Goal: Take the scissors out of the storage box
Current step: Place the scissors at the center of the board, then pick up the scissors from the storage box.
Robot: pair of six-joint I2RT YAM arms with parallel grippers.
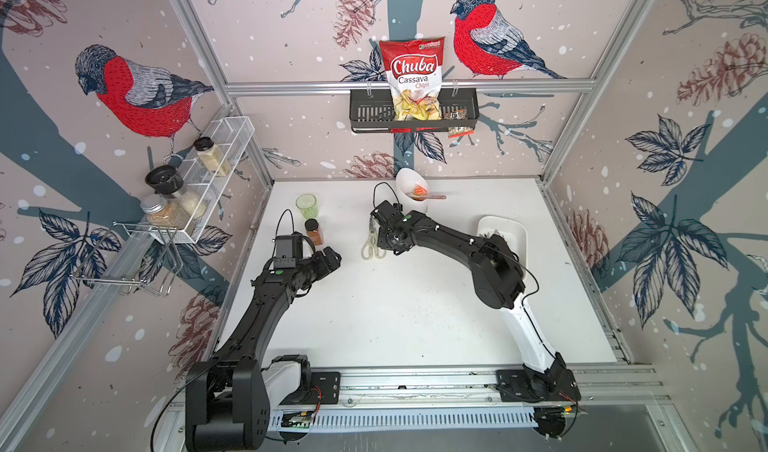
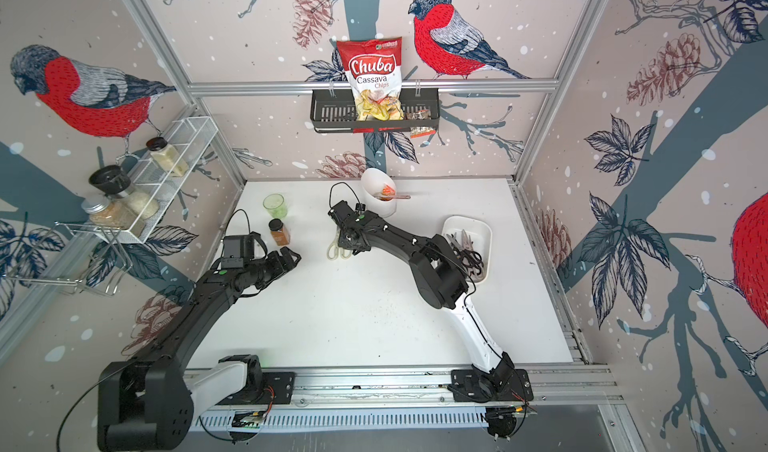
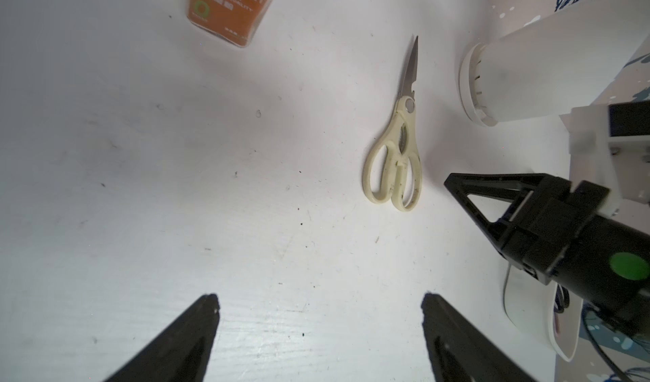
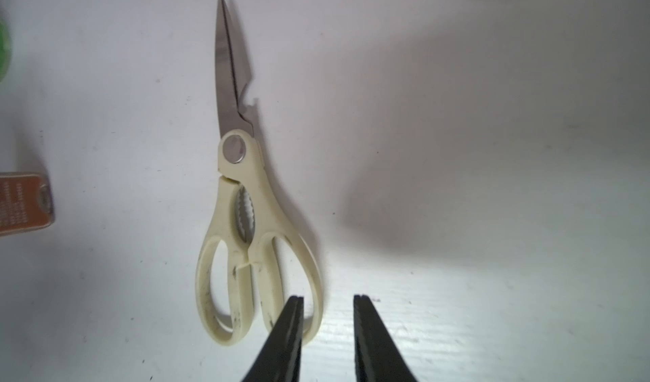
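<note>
Cream-handled steel scissors (image 4: 246,173) seen flat on white table (image 4: 457,116); right gripper (image 4: 329,297) parted slightly, nothing gripped; left gripper (image 3: 320,296) spread wide, empty

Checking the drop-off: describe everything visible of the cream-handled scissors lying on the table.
The cream-handled steel-bladed scissors lie flat on the white table, tip pointing toward the back wall. The blades are closed, with a notch near the round steel pivot, and a toothed steel insert sits between the handles. The plastic-looking loops carry dark scuffs. The right pincer, open, hovers at one handle loop. One fingertip overlaps that loop in the right wrist view, but contact is unclear.
</note>
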